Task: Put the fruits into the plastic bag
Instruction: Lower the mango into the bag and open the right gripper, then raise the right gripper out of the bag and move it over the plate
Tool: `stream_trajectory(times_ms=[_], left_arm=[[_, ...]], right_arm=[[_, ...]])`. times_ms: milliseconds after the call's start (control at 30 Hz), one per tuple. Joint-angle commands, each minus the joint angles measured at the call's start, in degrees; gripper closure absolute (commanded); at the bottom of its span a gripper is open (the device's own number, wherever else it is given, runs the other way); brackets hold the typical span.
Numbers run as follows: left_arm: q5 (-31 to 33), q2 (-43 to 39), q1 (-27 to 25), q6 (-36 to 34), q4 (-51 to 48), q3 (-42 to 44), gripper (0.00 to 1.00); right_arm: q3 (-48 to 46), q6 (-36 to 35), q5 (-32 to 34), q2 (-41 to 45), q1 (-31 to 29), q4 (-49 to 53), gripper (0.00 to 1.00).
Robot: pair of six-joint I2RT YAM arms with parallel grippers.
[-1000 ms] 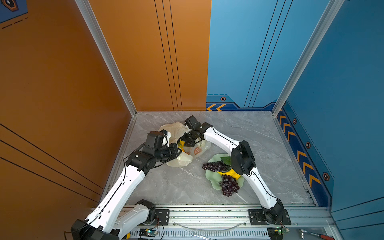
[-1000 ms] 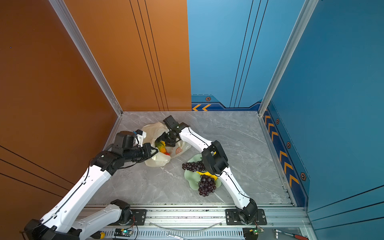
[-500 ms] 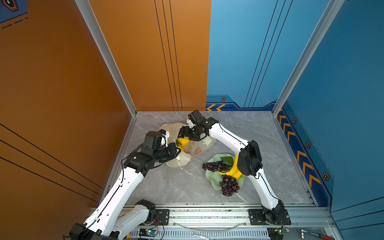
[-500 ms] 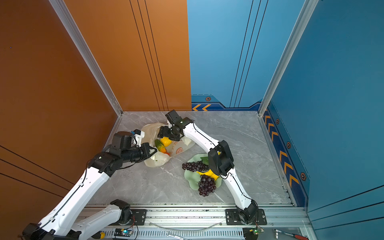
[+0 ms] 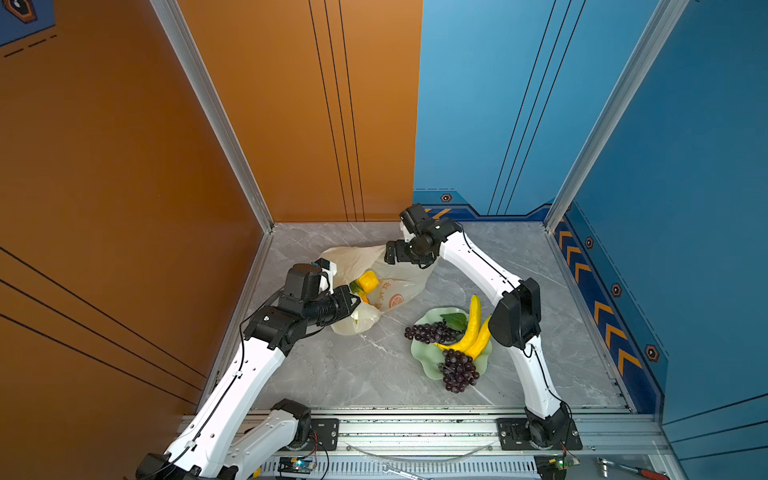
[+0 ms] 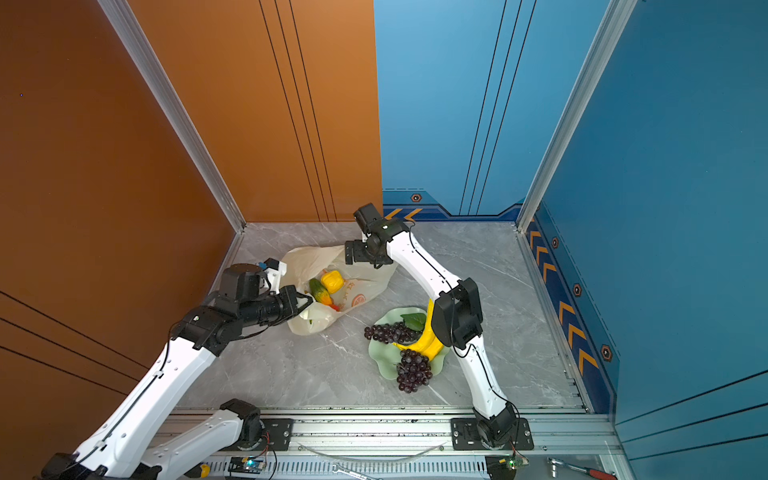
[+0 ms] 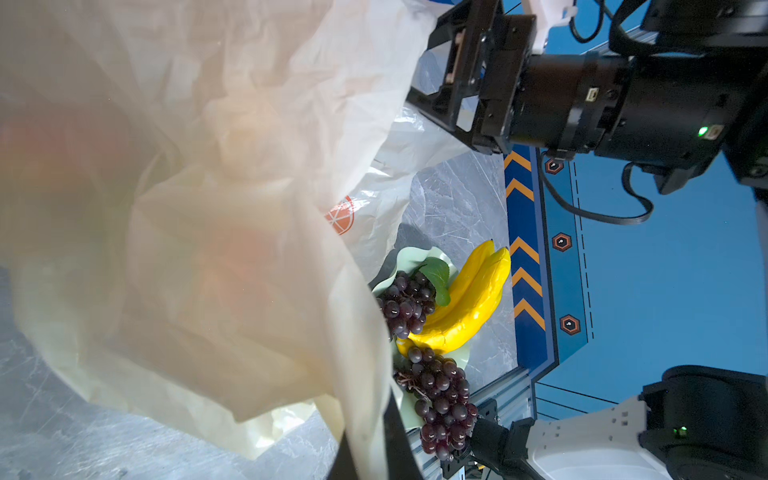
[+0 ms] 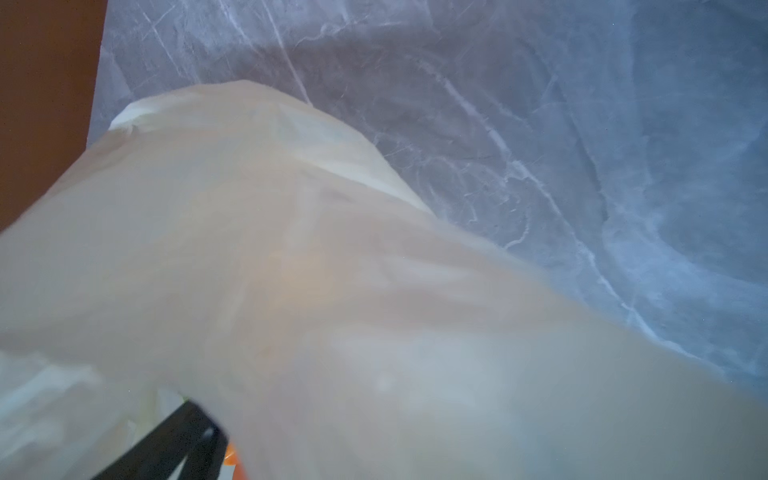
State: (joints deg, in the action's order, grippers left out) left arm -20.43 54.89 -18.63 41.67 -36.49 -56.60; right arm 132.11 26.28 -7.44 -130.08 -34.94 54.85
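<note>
- My left gripper (image 5: 355, 300) was pressed together on the rim of the plastic bag (image 5: 405, 276), pinching the thin film to hold its mouth up off the counter (image 5: 353, 374).
- My right gripper (image 5: 390, 253) hung just above the bag's far edge, jaws spread and nothing between them, as the left wrist view (image 7: 446, 79) showed.
- Inside the bag, close to its mouth, lay a yellow fruit (image 5: 368, 281) and a green fruit (image 6: 316, 287). Something orange showed beneath them, too hidden to name.
- Outside the bag, near its printed side, the dish (image 5: 423, 356) carried the bananas (image 5: 471, 328), a grape bunch (image 5: 428, 332) and a second grape bunch (image 5: 459, 372), which spilled over the rim on the side away from the bag.
- The film looked slippery. If my left pinch slid off, the mouth would likely fall shut over the fruits.
- The two fruits sat near the mouth and looked smooth. A tug on the bag could roll them back out.
- My right elbow (image 5: 517, 318) stood just beside the bananas, away from the bag. A careless swing toward the dish could knock them off.
- The grapes dangled loosely, so a shallow pinch might drop them short of the bag.
</note>
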Motion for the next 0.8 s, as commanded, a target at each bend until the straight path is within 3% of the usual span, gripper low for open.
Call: stream_trajectory(times_ms=[0, 167, 400, 600, 767], left_arm=[[-0.7, -0.2, 0.4, -0.1, -0.7, -1.3, 1.0], [-1.1, 0.9, 0.4, -0.9, -0.7, -2.0, 1.0], [-1.8, 1.6, 0.4, -1.4, -0.3, -4.0, 1.0], [-2.1, 1.3, 0.4, -1.4, -0.1, -3.9, 1.0], [-2.0, 0.9, 0.1, -1.4, 0.1, -3.8, 1.0]], right_arm=[[2.3, -2.9, -2.2, 3.4, -0.5, 3.6, 0.0], [2.2, -0.1, -12.3, 5.3, -1.1, 5.6, 0.0], [-2.2, 5.5, -19.1, 12.6, -4.4, 8.9, 0.0], [-13.0, 10.5, -18.6, 21.7, -9.1, 8.8, 0.0], [-22.2, 14.4, -13.5, 31.6, -11.8, 9.6, 0.0]])
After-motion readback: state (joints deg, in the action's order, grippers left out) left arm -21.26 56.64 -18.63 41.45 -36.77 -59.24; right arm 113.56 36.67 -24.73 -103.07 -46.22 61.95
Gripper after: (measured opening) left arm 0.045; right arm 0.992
